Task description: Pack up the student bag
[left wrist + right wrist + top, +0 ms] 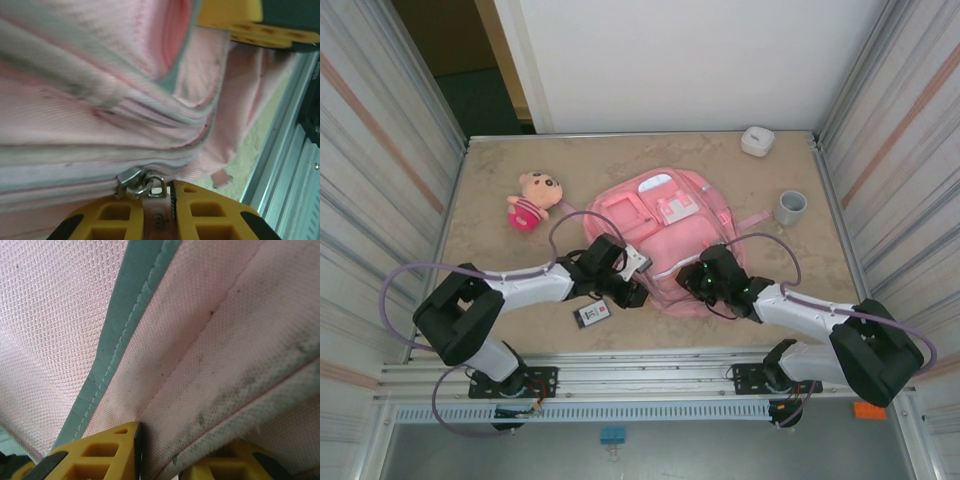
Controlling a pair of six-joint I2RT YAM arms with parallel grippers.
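Observation:
The pink student bag [670,225] lies flat in the middle of the table. At its near left edge, my left gripper [628,278] [161,212] is opening around the pink zipper pull [159,220]. The pull hangs from a metal slider [132,182] on the bag's zip. At the bag's near right edge, my right gripper [703,281] [170,462] has its yellow fingers [100,455] part open around a fold of the bag's pink fabric [200,365] beside a teal trim [125,325]. The right gripper's yellow fingers [250,25] also appear at the top of the left wrist view.
A pink-dressed plush doll [530,200] lies left of the bag. A grey cup [791,207] stands to the right and a small white case [757,140] at the back right. A small white card with a dark edge [592,314] lies near the front. A metal rail [640,385] edges the front of the table.

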